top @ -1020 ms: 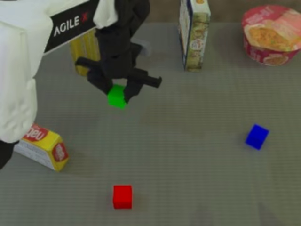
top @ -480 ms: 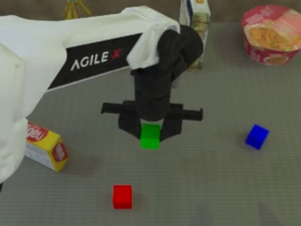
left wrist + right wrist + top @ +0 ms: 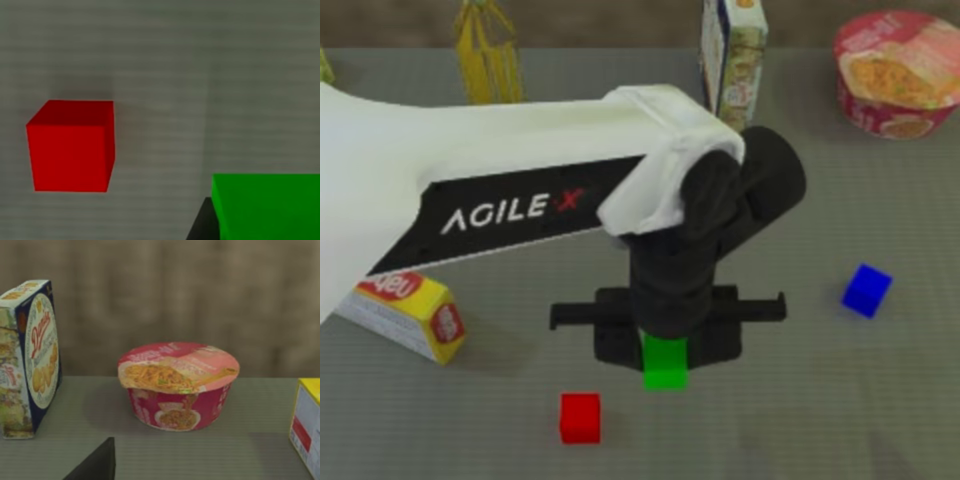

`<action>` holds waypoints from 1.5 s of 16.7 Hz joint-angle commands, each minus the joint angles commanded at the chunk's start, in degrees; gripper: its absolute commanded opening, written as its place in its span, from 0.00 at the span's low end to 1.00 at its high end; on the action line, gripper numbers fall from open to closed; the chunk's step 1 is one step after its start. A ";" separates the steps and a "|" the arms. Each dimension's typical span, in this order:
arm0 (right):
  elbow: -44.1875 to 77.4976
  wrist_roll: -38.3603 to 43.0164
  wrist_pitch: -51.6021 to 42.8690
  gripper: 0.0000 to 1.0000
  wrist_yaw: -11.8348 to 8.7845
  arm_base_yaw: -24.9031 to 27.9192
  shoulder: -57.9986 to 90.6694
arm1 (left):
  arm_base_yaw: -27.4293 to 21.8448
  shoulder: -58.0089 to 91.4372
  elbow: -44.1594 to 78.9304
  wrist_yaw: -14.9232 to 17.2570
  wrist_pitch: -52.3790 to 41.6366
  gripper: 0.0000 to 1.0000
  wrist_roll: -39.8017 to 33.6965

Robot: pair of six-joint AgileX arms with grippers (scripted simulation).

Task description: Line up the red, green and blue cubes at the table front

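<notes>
Green cube [image 3: 666, 364] is being pinched between the left gripper's [image 3: 666, 352] jaws, near the red cube [image 3: 580, 417]. Blue cube [image 3: 866, 290] is lying well apart at the right. Right gripper's jaw state cannot be told.

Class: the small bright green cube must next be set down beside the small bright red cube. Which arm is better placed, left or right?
Left. Its claw is shut on the small bright green cube, just right of the small bright red cube near the table's front. The right arm is out of the top view.

You've got open worktop [image 3: 770, 420] between the red cube [image 3: 580, 417] and blue cube [image 3: 866, 290]; boxes sit farther back.
</notes>
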 joint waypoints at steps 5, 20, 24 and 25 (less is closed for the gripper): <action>0.00 0.00 0.00 1.00 0.00 0.00 0.00 | 0.29 0.49 -0.67 0.03 0.83 0.00 0.22; 0.00 0.00 0.00 1.00 0.00 0.00 0.00 | 0.07 5.24 -9.25 0.04 14.49 0.30 0.14; 0.00 0.00 0.00 1.00 0.00 0.00 0.00 | 0.07 5.24 -9.25 0.04 14.49 0.60 0.14; 0.00 0.00 0.00 1.00 0.00 0.00 0.00 | 0.07 5.24 -9.25 0.04 14.49 0.68 0.14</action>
